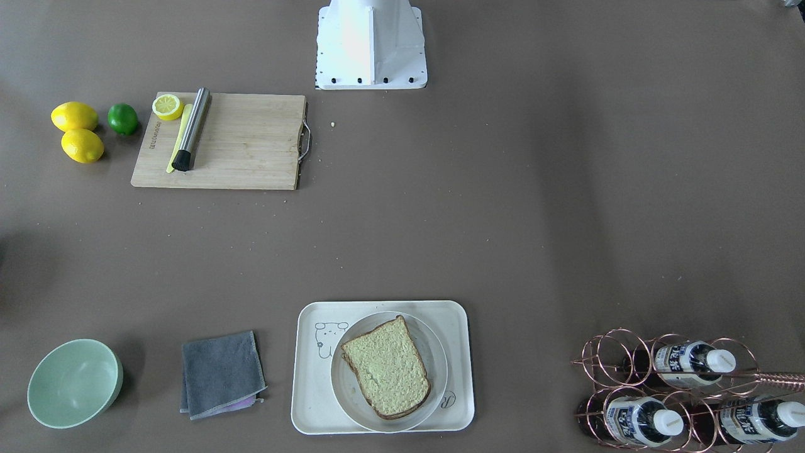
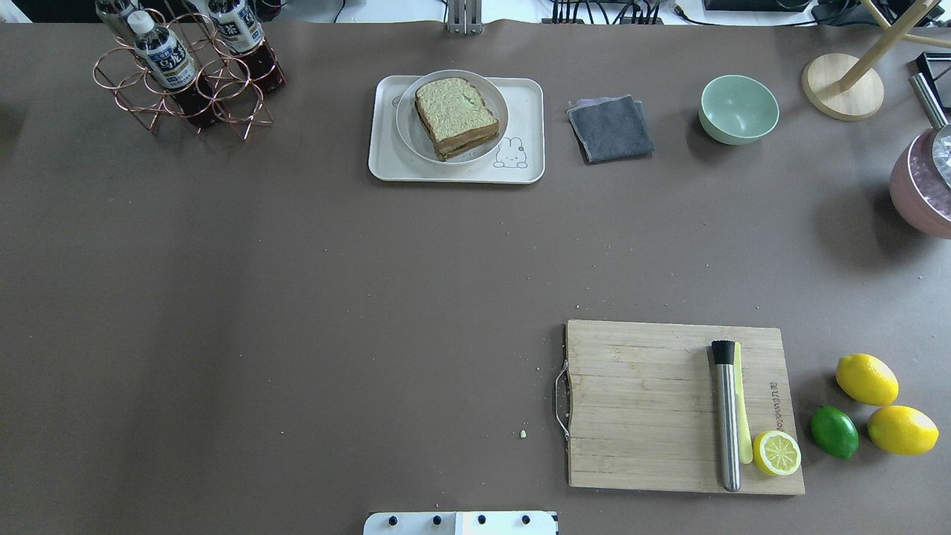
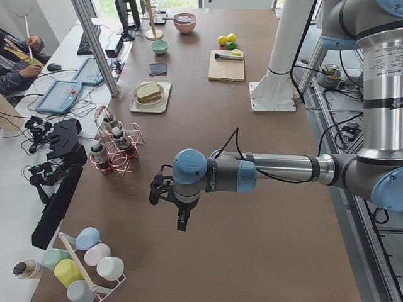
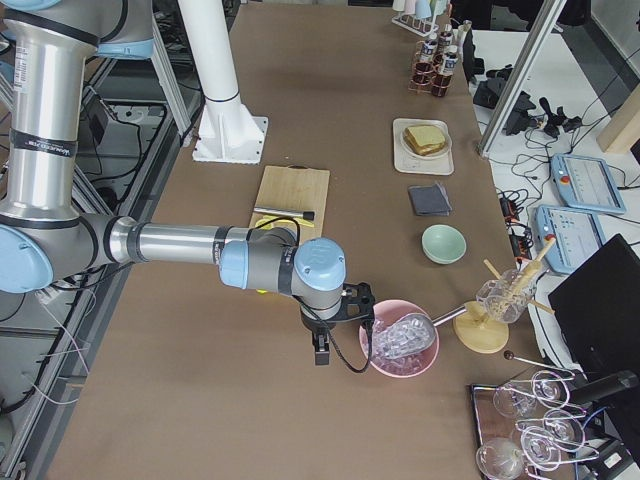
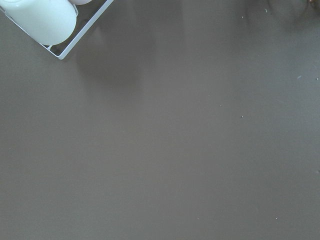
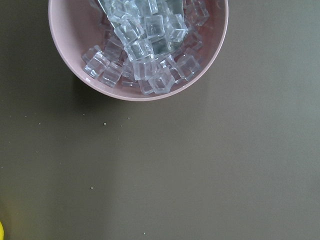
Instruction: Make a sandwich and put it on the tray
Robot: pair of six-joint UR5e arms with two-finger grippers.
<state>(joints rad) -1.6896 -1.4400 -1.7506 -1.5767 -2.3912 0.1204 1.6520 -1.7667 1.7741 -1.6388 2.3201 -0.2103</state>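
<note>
The sandwich (image 1: 387, 368), two stacked slices of brown-crusted bread, lies on a round white plate (image 1: 436, 357) that stands on the cream tray (image 1: 456, 324) at the table's far edge from the robot. It also shows in the overhead view (image 2: 455, 117). No egg shows between the slices. My left gripper (image 3: 182, 220) hangs over bare table far from the tray, seen only in the left side view. My right gripper (image 4: 320, 352) hangs beside a pink bowl of ice, seen only in the right side view. I cannot tell whether either is open or shut.
A wooden cutting board (image 2: 646, 405) holds a steel muddler (image 2: 725, 412) and a half lemon (image 2: 776, 452). Two lemons (image 2: 866, 379) and a lime (image 2: 833, 431) lie beside it. A grey cloth (image 2: 611, 128), green bowl (image 2: 738, 108), bottle rack (image 2: 186, 70) and pink ice bowl (image 6: 137, 47) stand around.
</note>
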